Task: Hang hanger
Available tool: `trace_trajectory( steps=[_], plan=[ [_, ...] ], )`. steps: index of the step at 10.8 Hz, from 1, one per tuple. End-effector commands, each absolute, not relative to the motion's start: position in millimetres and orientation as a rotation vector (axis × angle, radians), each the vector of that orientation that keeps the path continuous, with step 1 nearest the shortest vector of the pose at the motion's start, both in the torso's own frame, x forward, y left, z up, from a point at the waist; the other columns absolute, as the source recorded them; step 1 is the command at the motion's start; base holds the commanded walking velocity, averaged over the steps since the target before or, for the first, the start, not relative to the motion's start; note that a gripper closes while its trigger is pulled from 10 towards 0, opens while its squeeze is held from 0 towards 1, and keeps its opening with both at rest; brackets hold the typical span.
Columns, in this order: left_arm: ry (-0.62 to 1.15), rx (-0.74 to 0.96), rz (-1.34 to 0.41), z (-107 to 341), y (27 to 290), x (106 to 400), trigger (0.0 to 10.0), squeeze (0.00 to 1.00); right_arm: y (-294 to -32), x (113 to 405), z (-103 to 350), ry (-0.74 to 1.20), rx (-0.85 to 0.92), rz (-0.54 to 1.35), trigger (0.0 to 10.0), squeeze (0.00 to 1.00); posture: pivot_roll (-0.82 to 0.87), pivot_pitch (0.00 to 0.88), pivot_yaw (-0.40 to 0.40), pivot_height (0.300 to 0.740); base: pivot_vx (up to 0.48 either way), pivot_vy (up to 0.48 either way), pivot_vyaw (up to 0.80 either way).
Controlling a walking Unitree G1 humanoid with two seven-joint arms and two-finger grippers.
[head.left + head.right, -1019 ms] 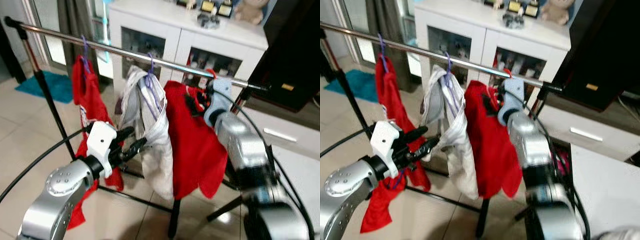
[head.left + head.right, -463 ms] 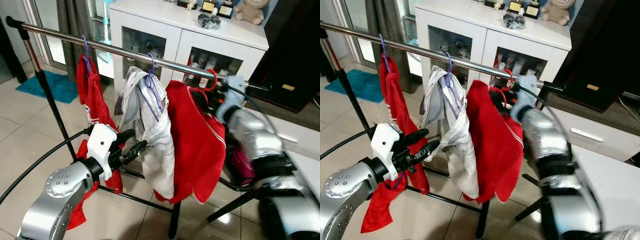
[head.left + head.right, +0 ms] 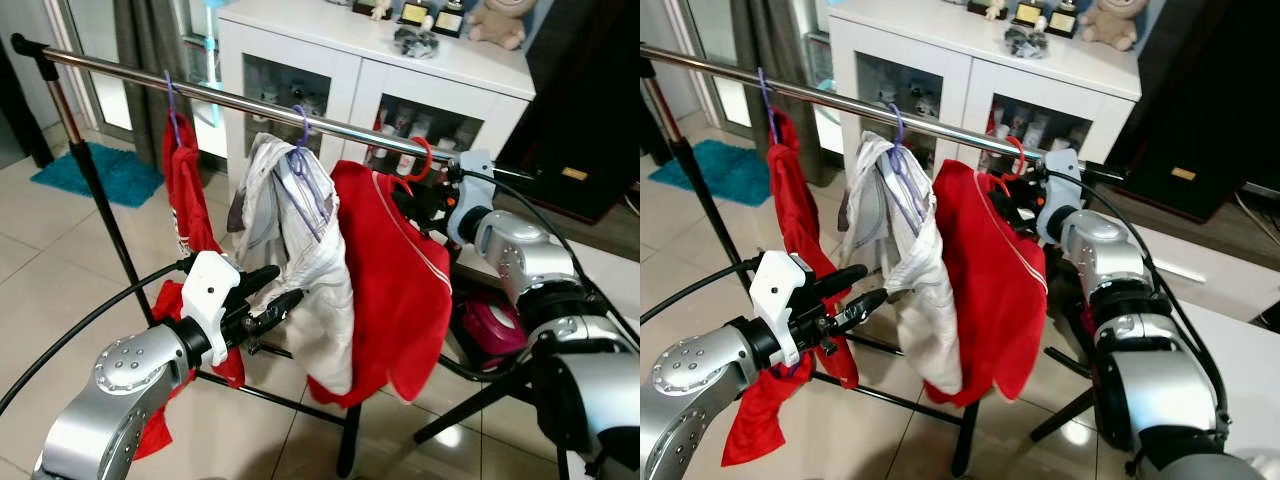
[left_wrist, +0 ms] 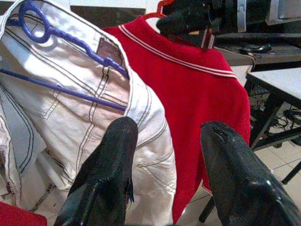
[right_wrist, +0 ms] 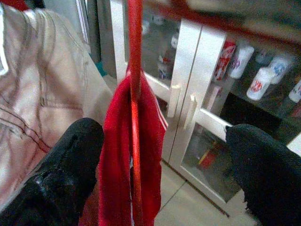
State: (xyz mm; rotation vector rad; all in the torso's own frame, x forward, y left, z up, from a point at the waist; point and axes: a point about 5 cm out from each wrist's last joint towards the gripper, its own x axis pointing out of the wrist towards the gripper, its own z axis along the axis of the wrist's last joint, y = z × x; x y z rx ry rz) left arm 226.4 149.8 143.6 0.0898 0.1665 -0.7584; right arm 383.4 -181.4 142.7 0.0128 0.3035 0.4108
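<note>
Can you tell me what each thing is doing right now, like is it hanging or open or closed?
Red hanger: hooked over the rail.
Red shirt: hanging on the red hanger.
White trousers: hanging on a purple hanger.
Red garment: hanging on the rail's left part.
Rail: level, carrying three hangers.
Right gripper: open, around the red hanger.
Left gripper: open, holding nothing.
Cabinet doors: closed.

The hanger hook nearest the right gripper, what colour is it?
Red hanger hook over the rail, clearest in the left eye view.
</note>
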Motion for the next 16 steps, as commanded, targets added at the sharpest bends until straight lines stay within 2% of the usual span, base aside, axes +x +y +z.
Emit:
trace_trajectory(
  steps=[1, 2, 3, 11, 13, 14, 16],
  plan=[
    [0.144, 0.094, -0.791, 150, 144, 226, 10.0, 0.00, -189, 386, 148, 0.292, 0.001, 0.397, 8.5, 0.00, 0.03, 0.000, -0.136, 0.740, 0.000, 0.000, 0.00],
    [0.143, 0.091, -0.792, 150, 144, 226, 10.0, 0.00, -190, 388, 150, 0.288, 0.005, 0.379, 2.1, 0.00, 0.02, 0.000, -0.135, 0.740, 0.000, 0.000, 0.00],
    [0.144, 0.090, -0.794, 150, 144, 226, 10.0, 0.00, -192, 390, 151, 0.286, 0.005, 0.365, 0.0, 0.00, 0.02, 0.000, -0.135, 0.740, 0.000, 0.000, 0.00],
    [0.149, 0.094, -0.806, 150, 143, 227, 10.0, 0.00, -189, 392, 144, 0.327, -0.007, 0.331, 0.0, 0.00, 0.03, 0.000, -0.131, 0.740, 0.000, 0.000, 0.00],
    [0.146, 0.098, -0.814, 150, 142, 228, 10.0, 0.00, -185, 392, 142, 0.350, -0.014, 0.342, 2.1, 0.00, 0.03, 0.000, -0.131, 0.740, 0.000, 0.000, 0.00],
    [0.145, 0.099, -0.816, 150, 142, 228, 10.0, 0.00, -184, 391, 140, 0.363, -0.013, 0.346, 2.2, 0.00, 0.03, 0.000, -0.131, 0.740, 0.000, 0.000, 0.00],
    [0.144, 0.101, -0.816, 150, 141, 228, 10.0, 0.00, -179, 391, 138, 0.364, -0.010, 0.375, 0.0, 0.00, 0.03, 0.000, -0.135, 0.740, 0.000, 0.000, 0.00]
  ],
)
